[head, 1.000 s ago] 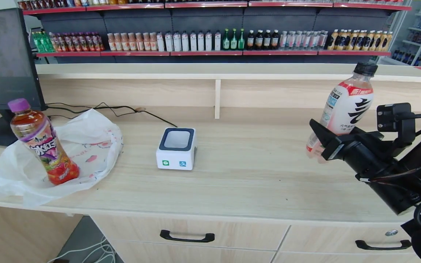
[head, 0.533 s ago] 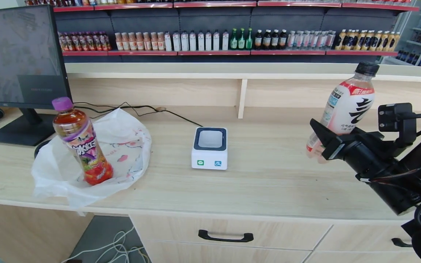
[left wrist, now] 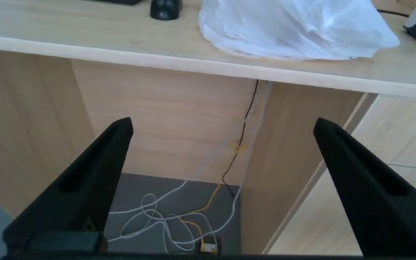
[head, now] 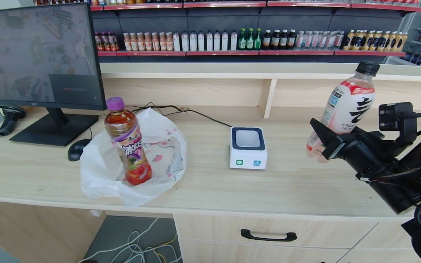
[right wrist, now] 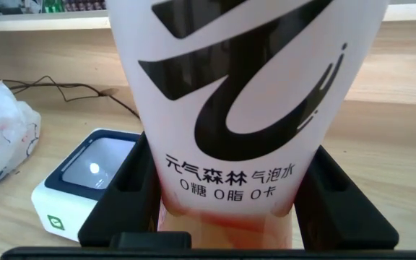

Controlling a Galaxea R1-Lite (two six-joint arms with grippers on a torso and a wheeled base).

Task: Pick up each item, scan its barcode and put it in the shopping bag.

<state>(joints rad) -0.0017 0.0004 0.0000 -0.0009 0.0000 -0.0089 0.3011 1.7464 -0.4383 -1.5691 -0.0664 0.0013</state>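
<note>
A dark monitor (head: 38, 54) stands at the upper left on the pale wooden surface (head: 31, 171), with a black mouse (head: 75, 149) just beside its foot. Across the top, a red-edged shelf (head: 254, 53) carries rows of drinks. At lower centre is a black drawer handle (head: 268, 236), and loose cables (head: 133, 244) lie on the floor to its left.

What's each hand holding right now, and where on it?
Right hand grips the white bottle by its lower body. Left hand is open and empty.

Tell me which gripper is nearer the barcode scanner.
Right. The right gripper, shut on the white bottle, is above the counter beside the scanner; the left gripper hangs open below the counter edge near the shopping bag.
</note>
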